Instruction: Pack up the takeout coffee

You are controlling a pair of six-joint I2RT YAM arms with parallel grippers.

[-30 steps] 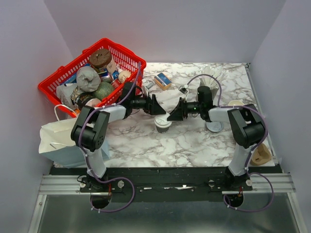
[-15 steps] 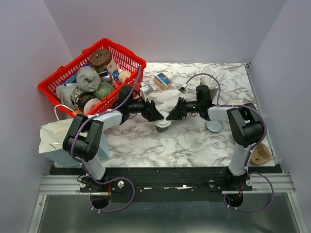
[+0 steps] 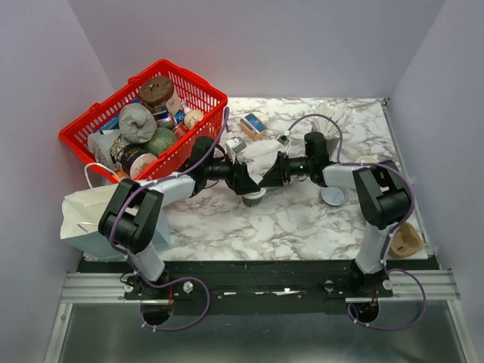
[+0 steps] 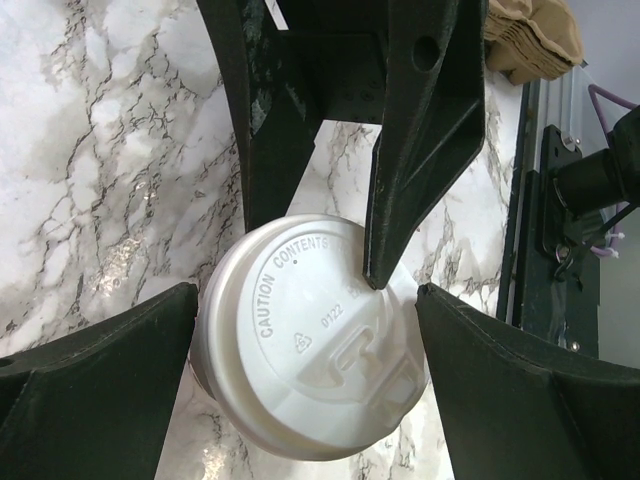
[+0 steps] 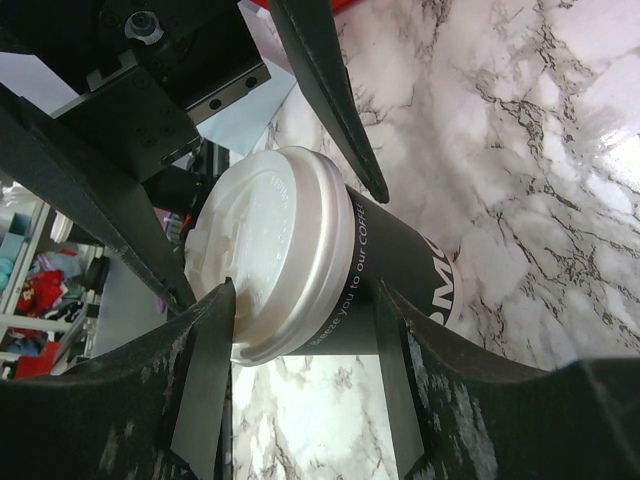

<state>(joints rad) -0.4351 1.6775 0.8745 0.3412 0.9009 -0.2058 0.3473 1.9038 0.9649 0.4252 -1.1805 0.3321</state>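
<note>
The takeout coffee (image 3: 253, 198), a dark cup with a white lid (image 4: 310, 350), stands on the marble table (image 3: 302, 219) between both arms. My left gripper (image 3: 246, 186) is open wide, and its fingers (image 4: 100, 390) straddle the lid without touching it. My right gripper (image 3: 267, 181) comes in from the other side and is part open at the cup. One of its fingers (image 5: 205, 390) presses on the lid top. The other lies against the dark body (image 5: 410, 285). From the left wrist I see a right fingertip (image 4: 378, 270) resting on the lid.
A red basket (image 3: 198, 85) holding several items stands at the back left. In front of it is a white paper bag (image 3: 91, 215). A small box (image 3: 253, 125), a loose lid disc (image 3: 333, 197) and a brown carrier (image 3: 406, 240) lie to the right.
My left gripper has shifted slightly at the cup and opened wide around its lid. The right gripper has stayed on the cup, shifting slightly left.
</note>
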